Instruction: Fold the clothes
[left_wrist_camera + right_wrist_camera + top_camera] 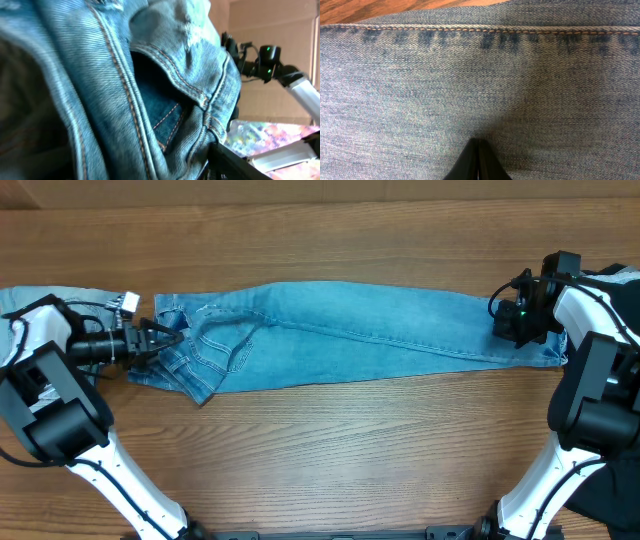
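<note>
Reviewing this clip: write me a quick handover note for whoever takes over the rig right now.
Left claw: at the waistband of the jeans; grip unclear.
Right claw: shut, tips on the denim by the hem.
The jeans lie stretched along the table, legs apparently stacked.
Done: laid out lengthwise. Left: every crosswise fold.

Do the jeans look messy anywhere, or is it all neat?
Yes, a bit. The jeans lie long and mostly flat across the table, but the waist end by the left pincer is bunched into folds, and one corner pokes out crookedly. The leg end looks smooth.
</note>
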Controlling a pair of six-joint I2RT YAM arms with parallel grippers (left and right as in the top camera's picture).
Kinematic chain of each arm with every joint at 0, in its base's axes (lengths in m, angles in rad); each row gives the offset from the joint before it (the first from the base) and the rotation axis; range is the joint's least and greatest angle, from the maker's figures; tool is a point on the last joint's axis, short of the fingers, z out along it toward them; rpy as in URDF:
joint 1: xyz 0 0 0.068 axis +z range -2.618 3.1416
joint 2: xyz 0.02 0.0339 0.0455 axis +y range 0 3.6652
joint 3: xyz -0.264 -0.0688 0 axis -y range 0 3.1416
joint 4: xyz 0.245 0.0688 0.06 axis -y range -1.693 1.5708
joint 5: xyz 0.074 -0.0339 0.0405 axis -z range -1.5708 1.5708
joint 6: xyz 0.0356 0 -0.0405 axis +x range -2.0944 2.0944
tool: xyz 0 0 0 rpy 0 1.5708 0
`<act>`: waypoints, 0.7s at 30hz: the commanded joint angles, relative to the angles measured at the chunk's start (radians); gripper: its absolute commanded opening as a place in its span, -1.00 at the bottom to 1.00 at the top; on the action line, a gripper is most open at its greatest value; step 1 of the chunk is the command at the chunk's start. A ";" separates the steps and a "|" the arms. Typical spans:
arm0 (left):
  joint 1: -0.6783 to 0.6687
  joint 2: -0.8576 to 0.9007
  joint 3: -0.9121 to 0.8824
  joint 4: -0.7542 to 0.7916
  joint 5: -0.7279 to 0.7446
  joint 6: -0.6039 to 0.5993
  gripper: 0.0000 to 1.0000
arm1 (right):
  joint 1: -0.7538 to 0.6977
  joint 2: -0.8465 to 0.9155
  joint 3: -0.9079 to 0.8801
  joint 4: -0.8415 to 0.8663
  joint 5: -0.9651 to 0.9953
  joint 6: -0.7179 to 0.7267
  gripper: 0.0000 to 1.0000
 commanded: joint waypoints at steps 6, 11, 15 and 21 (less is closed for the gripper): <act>0.010 0.006 0.046 -0.002 -0.027 -0.103 -0.92 | -0.014 0.134 -0.090 -0.058 0.115 0.004 -0.92; 0.010 0.006 0.322 0.042 -0.218 -0.256 -0.92 | -0.014 0.134 -0.090 -0.055 0.115 0.004 -0.92; -0.046 0.006 0.491 0.137 -0.270 -0.259 -0.76 | -0.014 0.134 -0.090 -0.053 0.115 0.004 -0.92; -0.167 0.007 0.491 0.426 -0.360 -0.259 -0.65 | -0.014 0.134 -0.090 -0.051 0.122 0.004 -0.92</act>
